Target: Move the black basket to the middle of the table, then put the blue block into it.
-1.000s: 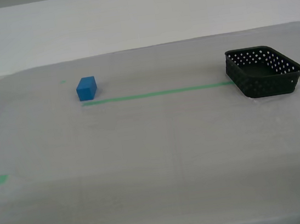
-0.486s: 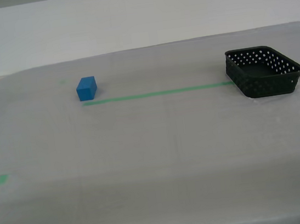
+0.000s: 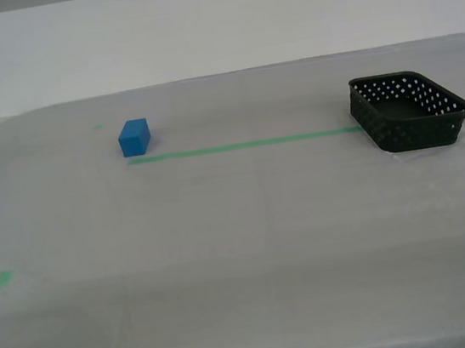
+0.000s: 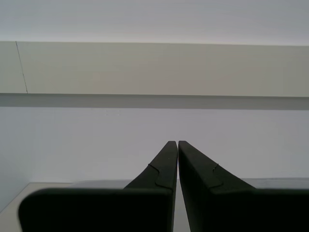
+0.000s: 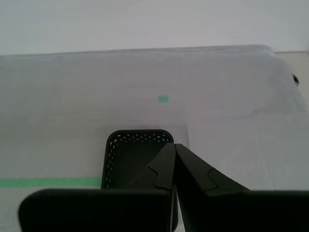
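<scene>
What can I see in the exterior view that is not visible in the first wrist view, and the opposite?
Only the exterior view shows the blue block, standing on the table just behind the far end of the green tape line toward that view's left, well apart from the basket. No arm appears in it.

Only the first wrist view shows my first gripper, its jaws closed together, hovering over the basket, plus a small green mark beyond it.

Both show the black basket, empty, with the tape line ending at it.

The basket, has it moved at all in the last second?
No. The basket sits at the same end of the green tape line as before.
</scene>
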